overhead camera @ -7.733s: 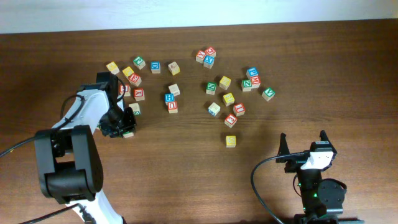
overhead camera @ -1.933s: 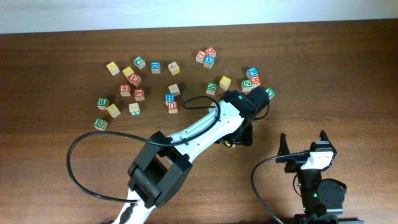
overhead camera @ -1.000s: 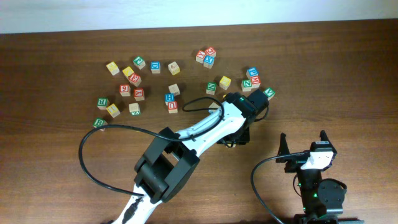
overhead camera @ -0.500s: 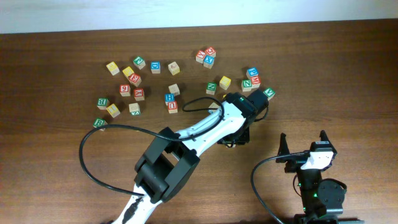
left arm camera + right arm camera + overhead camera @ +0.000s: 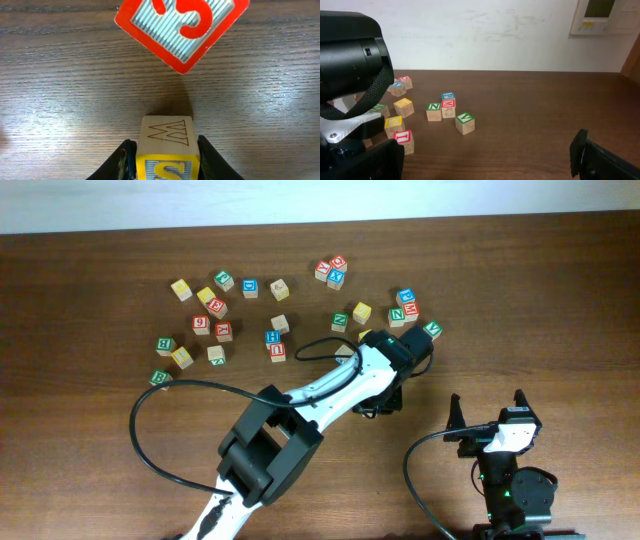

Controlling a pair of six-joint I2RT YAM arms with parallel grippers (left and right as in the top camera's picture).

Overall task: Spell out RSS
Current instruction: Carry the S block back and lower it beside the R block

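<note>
A: Where is the S cube?

B: The S cube [image 5: 166,134] stands on the table [image 5: 60,100], square between the fingers [image 5: 212,162] of the left gripper [image 5: 165,152]. Its yellow S face shows at the wrist end, and a zigzag-carved face looks forward.

A: Gripped?

B: I can't tell. The fingers sit close along both sides, with perhaps a dark sliver on one of them, and the cube rests on the wood. Call it flanked, not proven clamped.

A: What's around it?

B: Straight ahead of the fingers, a little apart, lies a red cube [image 5: 182,30]. It is turned cornerwise and carries what reads as a red S. Overhead, the other cubes [image 5: 250,285] lie scattered beyond the gripper and off to its side. Their letters are small there, but a few, such as N and M, can be picked out.

A: And the right gripper?

B: The right gripper [image 5: 488,410] waits well apart, jaws spread wide, holding nothing.

A: So the step is the pick. How to do it well?

B: My judgement: squeeze on the two flat sides until the cube is firm, centred so it doesn't twist. Then lift straight up before travelling, because a forward drag would likely knock the red cube. Hold the S face as it lies in the grip, so it sets down readable in the row.
</note>
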